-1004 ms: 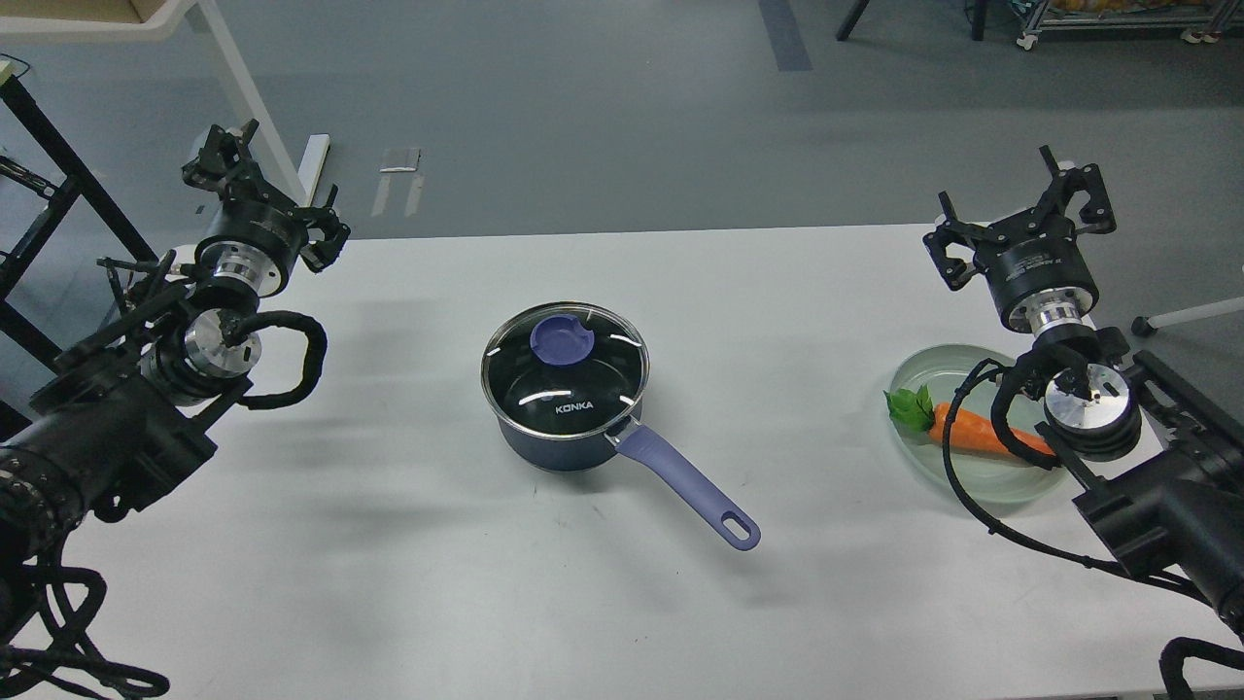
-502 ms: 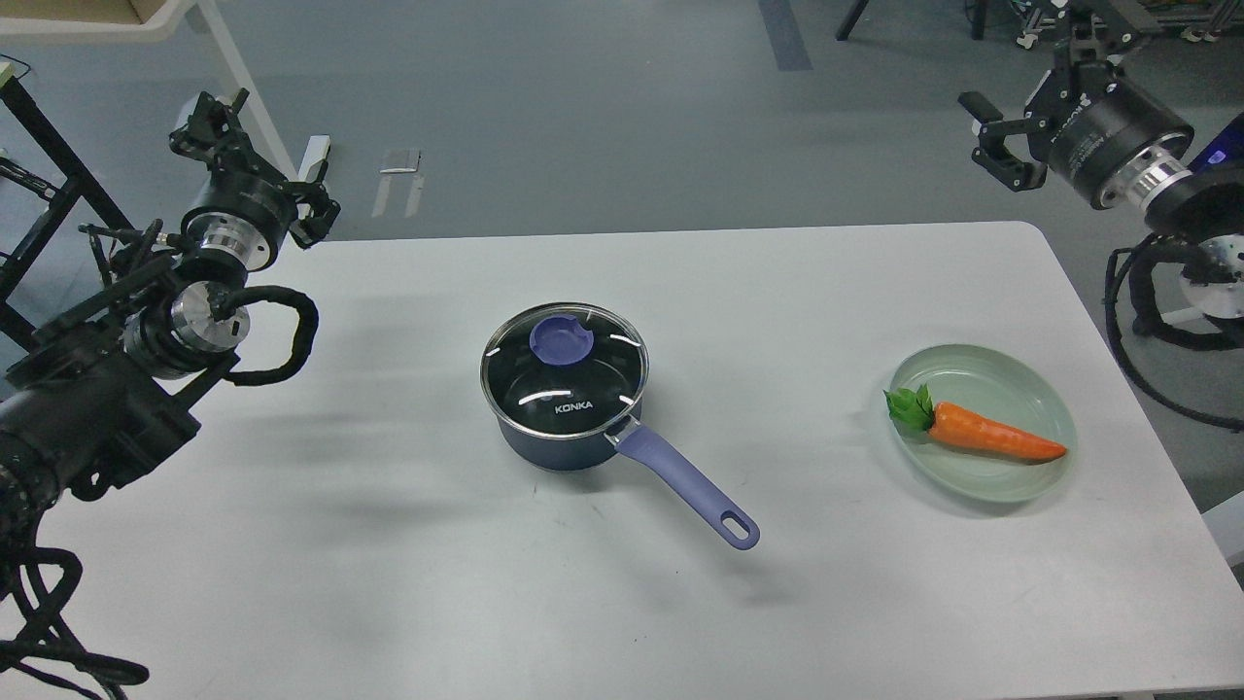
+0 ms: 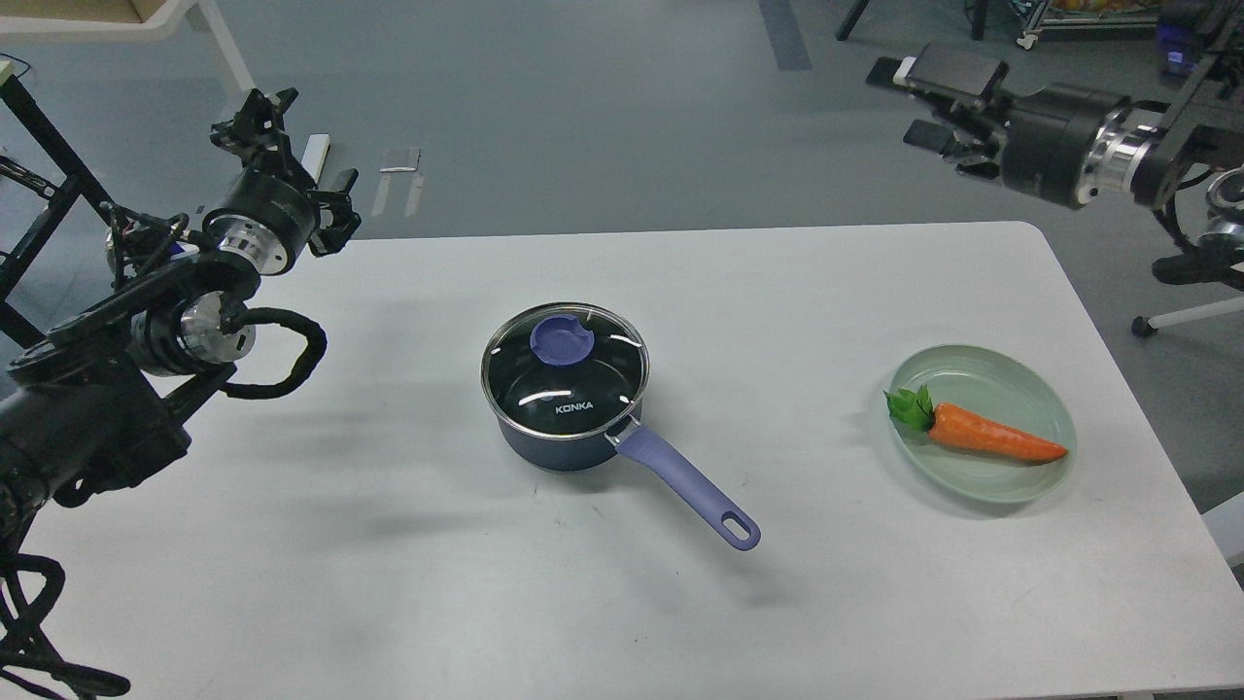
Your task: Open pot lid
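A dark blue pot (image 3: 559,442) with a purple handle (image 3: 686,484) stands in the middle of the white table. Its glass lid (image 3: 564,374) sits shut on it, with a purple knob (image 3: 562,339) on top. My left gripper (image 3: 294,160) is open and empty over the table's far left corner, well left of the pot. My right gripper (image 3: 925,102) is open and empty, raised beyond the far right edge of the table and pointing left, far from the pot.
A pale green plate (image 3: 1011,389) with a toy carrot (image 3: 977,436) lies at the right of the table (image 3: 389,544). A black frame and a white table leg stand off the far left corner.
My right arm has swung up from above the plate to beyond the far right edge, now pointing left. My left gripper has shifted slightly right. The pot and lid have not moved.
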Controlling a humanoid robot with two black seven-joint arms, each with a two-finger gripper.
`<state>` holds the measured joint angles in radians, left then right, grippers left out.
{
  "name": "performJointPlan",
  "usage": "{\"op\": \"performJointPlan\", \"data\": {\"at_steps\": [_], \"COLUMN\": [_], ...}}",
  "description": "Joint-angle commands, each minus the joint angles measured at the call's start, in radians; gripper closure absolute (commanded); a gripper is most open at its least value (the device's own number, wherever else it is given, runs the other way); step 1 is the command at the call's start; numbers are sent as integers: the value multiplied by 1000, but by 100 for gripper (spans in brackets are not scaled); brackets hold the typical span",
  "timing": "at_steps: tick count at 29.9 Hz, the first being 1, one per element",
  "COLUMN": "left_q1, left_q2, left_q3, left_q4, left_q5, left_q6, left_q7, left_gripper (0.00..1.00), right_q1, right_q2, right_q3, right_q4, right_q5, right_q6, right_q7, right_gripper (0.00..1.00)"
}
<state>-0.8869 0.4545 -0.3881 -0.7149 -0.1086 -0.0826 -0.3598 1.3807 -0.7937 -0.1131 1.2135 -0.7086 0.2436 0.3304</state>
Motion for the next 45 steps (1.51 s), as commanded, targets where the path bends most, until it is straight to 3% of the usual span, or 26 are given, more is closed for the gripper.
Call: {"op": "performJointPlan", "data": {"at_steps": [1,11,16,24,34,40,45], "left_q1": [-3,-3,-3,-3,-3,-1,-1], "left_q2": [-2,21,44,67,99,107,107], "left_q3": [0,-1,-1,-1,-1,-3,-1], "left_q4": [0,-6,-9,-21,-46,-57,-57], "left_q5": [21,32,32,32,32,32,32], "left_q6": [-2,-3,-5,-5,-32,-32,-32], "left_q7": [-2,-5,-5,-7,-8,-7,-7], "left_gripper": [0,0,0,0,0,0,0], "right_q1": [53,250,297,322,308,308,314], "right_q2": [59,306,366,474,545,567,571], "right_q3": [-78,-356,-514,-585,-680,-680,-680], "right_q4": [38,67,167,207,196,196,196], "right_q5": [-106,-181,-236,-226,-238,-236,-238], "right_q6": [-1,2,2,0,-4,-4,-4], "right_q7": [-2,-10,-16,-27,-31,-31,-39], "right_gripper": [0,0,2,4,35,39,54]}}
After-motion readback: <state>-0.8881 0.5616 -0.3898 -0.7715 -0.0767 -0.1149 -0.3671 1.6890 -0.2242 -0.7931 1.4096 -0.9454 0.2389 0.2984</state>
